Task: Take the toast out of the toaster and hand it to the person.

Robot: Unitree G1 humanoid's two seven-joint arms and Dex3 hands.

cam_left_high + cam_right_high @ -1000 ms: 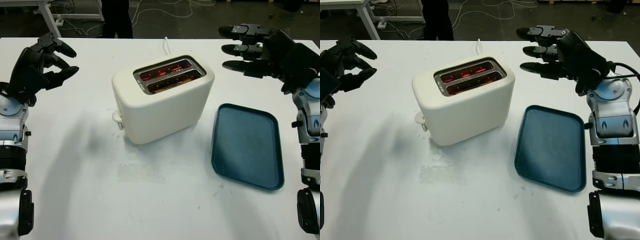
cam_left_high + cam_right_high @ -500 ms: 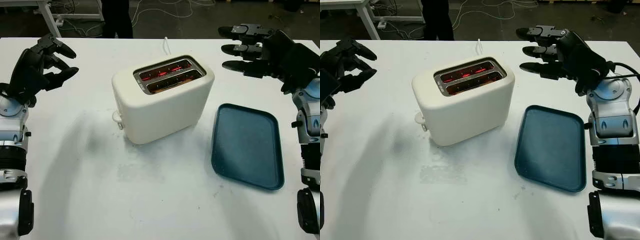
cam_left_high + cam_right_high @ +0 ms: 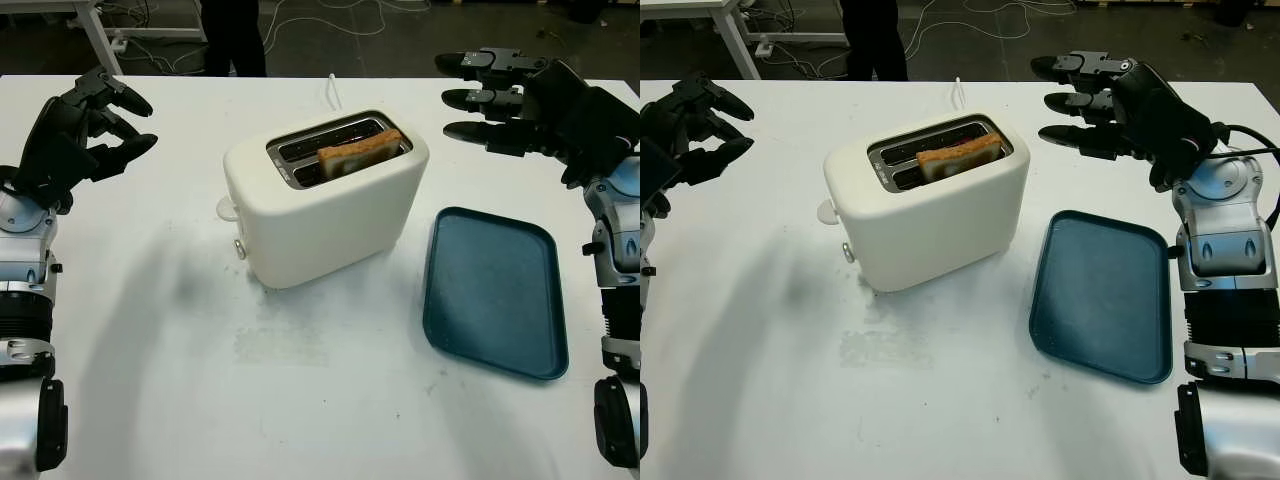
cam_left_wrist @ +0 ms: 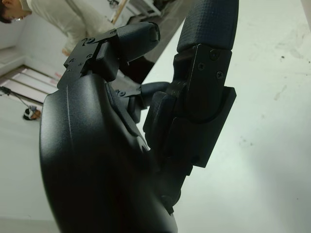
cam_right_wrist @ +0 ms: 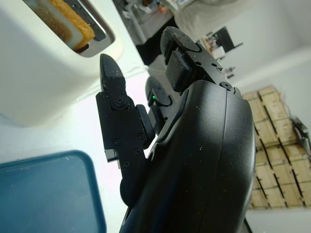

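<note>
A cream toaster (image 3: 325, 205) stands in the middle of the white table. A slice of browned toast (image 3: 360, 153) sticks up out of its nearer slot, and the slots are dark. The lever (image 3: 227, 208) on the toaster's left end sits high. My right hand (image 3: 490, 95) hovers open above the table to the right of the toaster, fingers pointing toward it; the toast (image 5: 73, 22) shows past them in the right wrist view. My left hand (image 3: 100, 125) is raised at the far left, open, well away from the toaster.
A dark teal tray (image 3: 495, 290) lies flat to the right of the toaster, below my right hand. A white cord (image 3: 332, 90) runs from behind the toaster to the far edge. A person's dark legs (image 3: 232, 35) stand beyond the table.
The toast has popped up from the slot, the red glow inside has gone out, and the side lever has risen. Both hands have stayed in place.
</note>
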